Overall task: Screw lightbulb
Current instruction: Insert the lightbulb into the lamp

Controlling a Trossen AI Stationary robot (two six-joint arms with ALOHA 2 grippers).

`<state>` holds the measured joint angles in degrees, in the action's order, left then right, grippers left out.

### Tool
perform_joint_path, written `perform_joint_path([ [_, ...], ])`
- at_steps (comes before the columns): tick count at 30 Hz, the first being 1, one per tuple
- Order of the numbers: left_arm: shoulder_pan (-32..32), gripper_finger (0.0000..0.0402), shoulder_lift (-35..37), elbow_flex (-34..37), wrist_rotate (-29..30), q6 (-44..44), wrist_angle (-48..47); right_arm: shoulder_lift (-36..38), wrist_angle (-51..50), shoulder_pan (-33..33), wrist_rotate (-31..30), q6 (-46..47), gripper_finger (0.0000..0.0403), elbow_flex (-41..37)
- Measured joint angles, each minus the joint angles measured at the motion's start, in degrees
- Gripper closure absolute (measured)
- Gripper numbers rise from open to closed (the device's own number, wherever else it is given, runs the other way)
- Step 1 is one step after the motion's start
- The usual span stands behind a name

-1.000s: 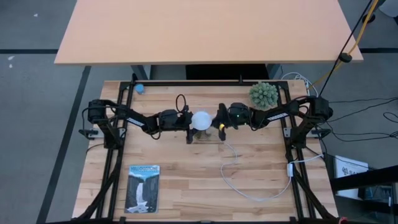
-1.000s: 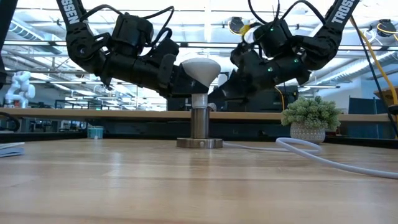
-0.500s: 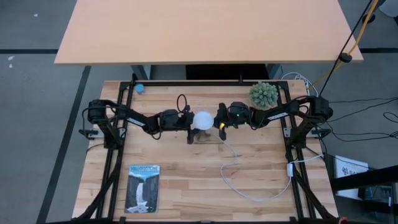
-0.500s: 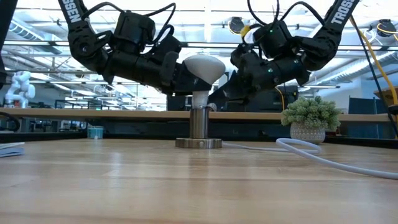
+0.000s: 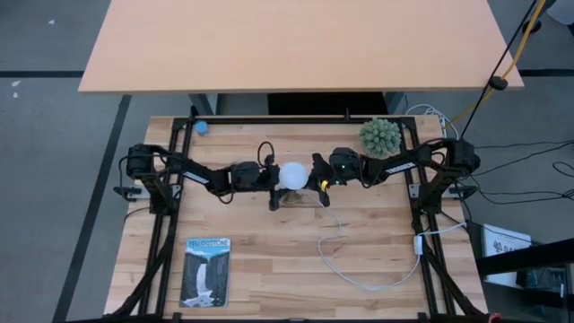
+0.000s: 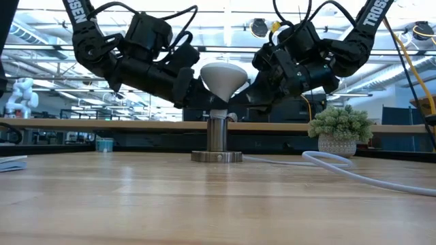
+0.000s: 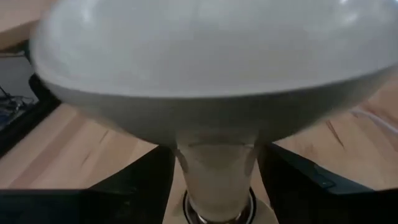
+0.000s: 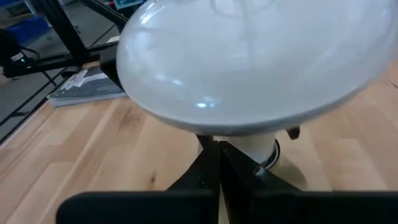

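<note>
Left gripper (image 6: pixel 204 92) still grasps the white frosted lightbulb (image 6: pixel 223 76), rotated slightly since; right gripper (image 8: pixel 219 163) stays clenched beside it.

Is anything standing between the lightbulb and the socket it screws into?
Nothing visible does. The lightbulb stands upright with its narrow neck already in the metal socket. The left end effector straddles the neck; the right end effector is shut beside it.
</note>
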<state>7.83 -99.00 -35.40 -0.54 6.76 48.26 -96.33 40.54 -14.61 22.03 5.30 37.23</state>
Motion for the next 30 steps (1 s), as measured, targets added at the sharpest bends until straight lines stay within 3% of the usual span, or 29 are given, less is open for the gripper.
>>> perform_joint_path([
  [11,-0.5,0.0172,0.0,1.0,-0.2,-0.2,1.8,2.6,-5.1,-0.4,-1.5,0.2,0.0403,0.0],
  [17,-0.5,0.0172,0.0,1.8,0.1,-0.4,4.2,6.4,-8.8,-1.2,-7.4,-1.0,0.0403,0.0],
  [26,-0.5,0.0172,0.0,1.8,0.3,-2.0,4.1,7.3,-13.9,-0.6,-7.2,-1.5,0.0403,4.9],
  [30,-0.5,0.0172,0.0,1.8,0.5,-2.5,4.1,7.3,-17.6,-0.7,-9.8,-0.5,0.0403,5.7],
])
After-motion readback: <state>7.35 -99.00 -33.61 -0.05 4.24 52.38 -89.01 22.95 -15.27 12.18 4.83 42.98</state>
